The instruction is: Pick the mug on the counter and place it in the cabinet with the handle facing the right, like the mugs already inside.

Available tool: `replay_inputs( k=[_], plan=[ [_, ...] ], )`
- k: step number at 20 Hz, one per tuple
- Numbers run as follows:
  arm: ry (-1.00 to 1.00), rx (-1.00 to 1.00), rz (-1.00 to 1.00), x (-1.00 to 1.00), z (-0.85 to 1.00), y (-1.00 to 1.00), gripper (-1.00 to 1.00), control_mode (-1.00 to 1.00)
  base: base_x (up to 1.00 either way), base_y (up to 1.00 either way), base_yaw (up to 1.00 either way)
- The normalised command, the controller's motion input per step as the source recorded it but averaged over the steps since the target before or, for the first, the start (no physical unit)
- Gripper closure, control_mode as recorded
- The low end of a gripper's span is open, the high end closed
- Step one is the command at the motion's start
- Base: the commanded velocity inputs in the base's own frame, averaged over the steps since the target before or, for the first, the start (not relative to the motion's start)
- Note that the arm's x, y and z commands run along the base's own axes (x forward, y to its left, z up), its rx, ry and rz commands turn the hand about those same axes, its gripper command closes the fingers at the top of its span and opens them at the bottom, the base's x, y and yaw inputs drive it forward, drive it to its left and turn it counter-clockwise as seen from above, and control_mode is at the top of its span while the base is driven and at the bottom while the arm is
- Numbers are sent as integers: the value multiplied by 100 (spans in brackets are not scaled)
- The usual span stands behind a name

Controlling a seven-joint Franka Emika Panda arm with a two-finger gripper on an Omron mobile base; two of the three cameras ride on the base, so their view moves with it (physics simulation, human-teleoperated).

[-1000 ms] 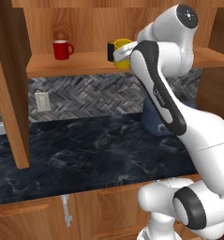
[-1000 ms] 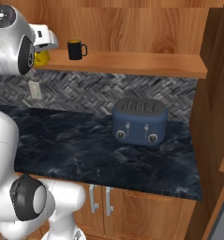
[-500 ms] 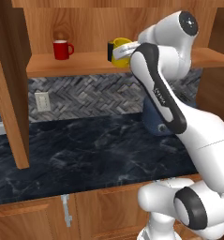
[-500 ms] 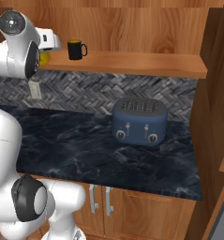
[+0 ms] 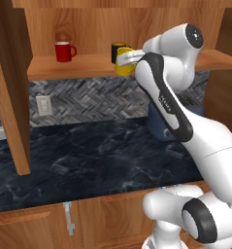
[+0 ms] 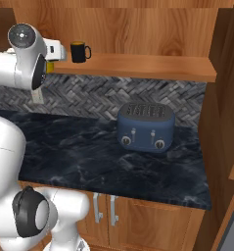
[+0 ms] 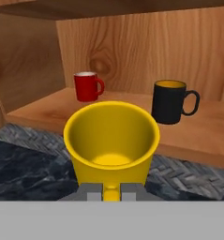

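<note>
mug (image 7: pixel 111 140) held just before cabinet (image 7: pixel 132 51) shelf edge

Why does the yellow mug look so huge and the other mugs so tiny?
In the hand view the yellow mug sits right by the camera, so it looks big; the red mug and black mug stand farther back. The left base view shows them similar in size.

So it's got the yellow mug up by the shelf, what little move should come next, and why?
Probably ease forward over the shelf. The gripper holds the yellow mug by its handle, in front of the shelf edge, not yet over the bare space between the red mug and black mug.
</note>
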Motion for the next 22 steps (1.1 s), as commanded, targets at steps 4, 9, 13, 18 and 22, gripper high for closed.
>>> replay_inputs(
  k=[4, 9, 13, 18, 22],
  plan=[
    [0, 0, 0, 24, 0, 0, 100, -100, 0, 0, 0],
    [0, 0, 0, 30, -14, 0, 100, -100, 0, 0, 0],
    [0, 1, 0, 36, -7, 0, 100, -100, 0, 0, 0],
    [0, 2, 0, 41, 0, 0, 100, -100, 0, 0, 0],
    [0, 4, 1, 36, -1, 0, 100, -100, 0, 0, 0]
  ],
)
